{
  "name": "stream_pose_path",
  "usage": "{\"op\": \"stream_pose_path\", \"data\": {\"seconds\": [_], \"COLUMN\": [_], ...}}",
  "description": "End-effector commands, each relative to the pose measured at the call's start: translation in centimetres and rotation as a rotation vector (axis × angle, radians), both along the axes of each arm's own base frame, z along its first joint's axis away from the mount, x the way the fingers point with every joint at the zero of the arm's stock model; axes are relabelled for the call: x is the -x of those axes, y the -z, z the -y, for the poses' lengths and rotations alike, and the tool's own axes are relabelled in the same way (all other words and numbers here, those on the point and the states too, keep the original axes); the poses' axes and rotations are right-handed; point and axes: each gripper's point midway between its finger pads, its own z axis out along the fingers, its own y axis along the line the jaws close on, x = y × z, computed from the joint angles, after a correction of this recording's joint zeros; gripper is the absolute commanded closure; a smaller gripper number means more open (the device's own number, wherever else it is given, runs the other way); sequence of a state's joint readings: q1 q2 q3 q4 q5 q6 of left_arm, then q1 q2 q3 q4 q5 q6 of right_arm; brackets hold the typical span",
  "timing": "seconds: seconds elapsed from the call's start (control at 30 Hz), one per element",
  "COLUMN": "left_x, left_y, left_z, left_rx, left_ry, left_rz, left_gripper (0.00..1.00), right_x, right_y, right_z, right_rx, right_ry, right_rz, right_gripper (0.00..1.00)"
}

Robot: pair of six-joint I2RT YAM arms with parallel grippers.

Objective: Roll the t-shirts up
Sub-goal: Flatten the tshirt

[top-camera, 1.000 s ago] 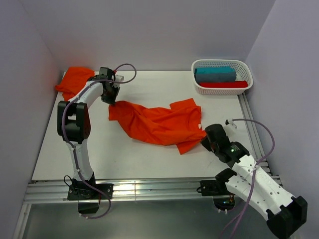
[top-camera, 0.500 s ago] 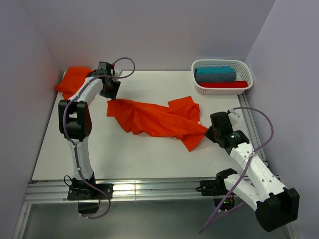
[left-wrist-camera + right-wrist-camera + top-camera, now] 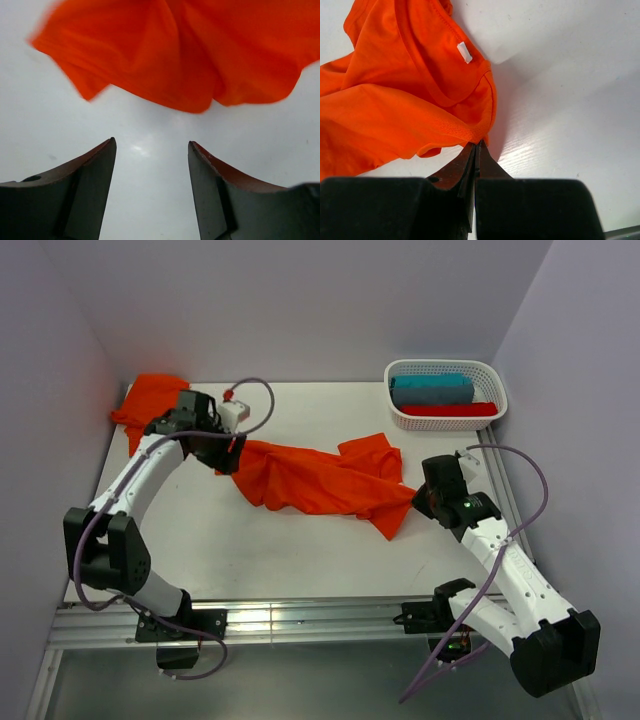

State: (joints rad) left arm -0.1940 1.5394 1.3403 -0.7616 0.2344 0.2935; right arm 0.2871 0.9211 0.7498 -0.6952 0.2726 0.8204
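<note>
Crumpled bright orange soft-fabric t-shirt (image 3: 310, 475) lying bunched, unrolled, centre of white table (image 3: 300, 550). Right gripper (image 3: 476, 145) pinching thin hem at shirt's 4 o'clock corner. Left gripper (image 3: 151, 141) hovering spread, empty, at 10 o'clock end. Risk: one-sided pulling dragging shirt, hem slipping out.

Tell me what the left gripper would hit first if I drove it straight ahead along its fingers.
Most likely the orange t-shirt: its bunched edge lies directly ahead of the open left gripper. Bare table shows between them, so a downward tilt could touch the table first; depth is unclear.
</note>
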Motion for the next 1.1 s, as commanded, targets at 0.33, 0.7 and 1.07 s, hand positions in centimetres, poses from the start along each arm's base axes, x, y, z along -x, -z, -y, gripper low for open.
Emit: {"op": "stream_pose_path", "data": {"seconds": [0.33, 0.7, 1.07], "left_x": [2.6, 2.4, 1.5], "left_y": [9.8, 12.2, 13.6], "left_z": [3.4, 4.9, 3.8], "left_rx": [0.039, -0.004, -0.091], "left_ry": [-0.059, -0.091, -0.142], "left_rz": [-0.246, -0.243, -0.231], "left_gripper": [0.38, 0.33, 0.89], "right_x": [-0.4, -0.5, -0.4], "right_y": [-1.5, -1.8, -3.4], "right_z": [0.4, 0.2, 0.4], "right_rx": [0.017, 0.015, 0.021], "right_ry": [-0.004, -0.015, -0.022], "right_rz": [0.029, 0.035, 0.061], "right_gripper": [1.00, 1.00, 1.00]}}
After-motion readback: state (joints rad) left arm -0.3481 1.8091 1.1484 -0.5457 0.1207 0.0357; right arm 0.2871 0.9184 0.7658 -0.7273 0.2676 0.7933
